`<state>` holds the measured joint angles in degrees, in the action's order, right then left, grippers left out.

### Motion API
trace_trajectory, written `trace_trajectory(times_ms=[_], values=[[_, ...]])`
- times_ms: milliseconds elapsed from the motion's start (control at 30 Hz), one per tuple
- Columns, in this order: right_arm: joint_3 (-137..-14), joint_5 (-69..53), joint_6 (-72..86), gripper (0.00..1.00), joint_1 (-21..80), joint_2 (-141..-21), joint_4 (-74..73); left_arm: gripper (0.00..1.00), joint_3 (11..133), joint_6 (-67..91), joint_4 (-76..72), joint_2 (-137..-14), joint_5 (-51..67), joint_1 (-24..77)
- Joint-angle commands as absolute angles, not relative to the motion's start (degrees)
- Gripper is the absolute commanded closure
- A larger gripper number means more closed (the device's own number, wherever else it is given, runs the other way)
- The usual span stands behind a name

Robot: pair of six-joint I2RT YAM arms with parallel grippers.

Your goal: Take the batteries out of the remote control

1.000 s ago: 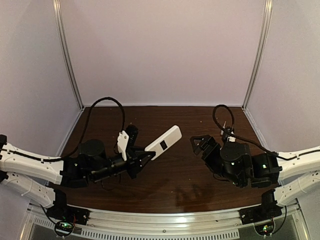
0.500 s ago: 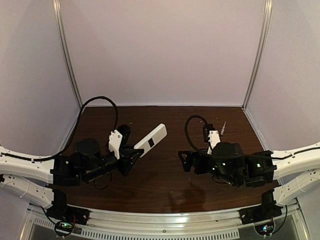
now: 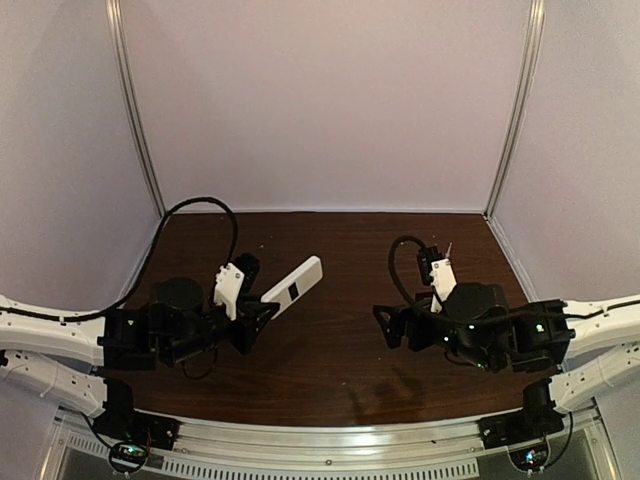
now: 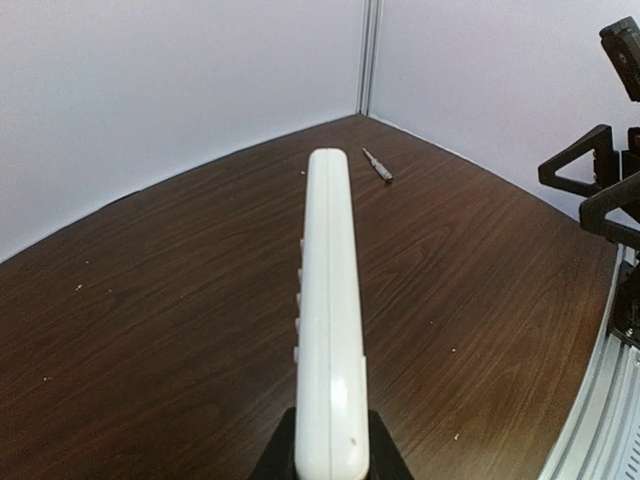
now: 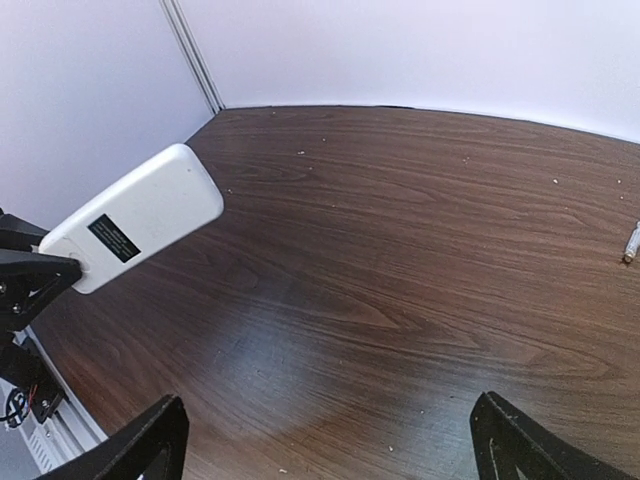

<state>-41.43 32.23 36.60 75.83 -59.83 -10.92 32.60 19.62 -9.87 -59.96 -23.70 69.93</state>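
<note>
Two claws show. The left claw [image 3: 262, 315] squeezes one end of the white remote control [image 3: 293, 285] above the table [image 3: 340, 365]. The right claw [image 3: 388, 327] gapes wide, holding nothing.

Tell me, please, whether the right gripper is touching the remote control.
Apart: the top external view shows bare table between the right gripper and the remote control.
</note>
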Motion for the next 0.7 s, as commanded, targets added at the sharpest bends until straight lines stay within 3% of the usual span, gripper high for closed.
trace_trajectory(times_ms=[0, 333, 600, 667], values=[[-39.27, 30.22, 32.08, 0.0, 75.56, -56.28, -7.95, 1.0, 34.85, 21.98, -6.04, -57.46, -22.7, 69.07], [-35.76, 22.04, 29.54, 0.0, 75.54, -50.21, -7.85, 1.0, 38.32, 24.27, 0.51, -55.11, -14.78, 68.84], [-36.28, 6.93, 27.58, 0.0, 74.85, -49.11, -5.01, 1.0, 40.39, 24.42, 2.33, -56.0, -8.34, 68.78], [-34.47, -1.84, 28.02, 0.0, 73.02, -48.48, -1.21, 1.0, 40.87, 24.43, 2.25, -56.26, -6.37, 68.81]])
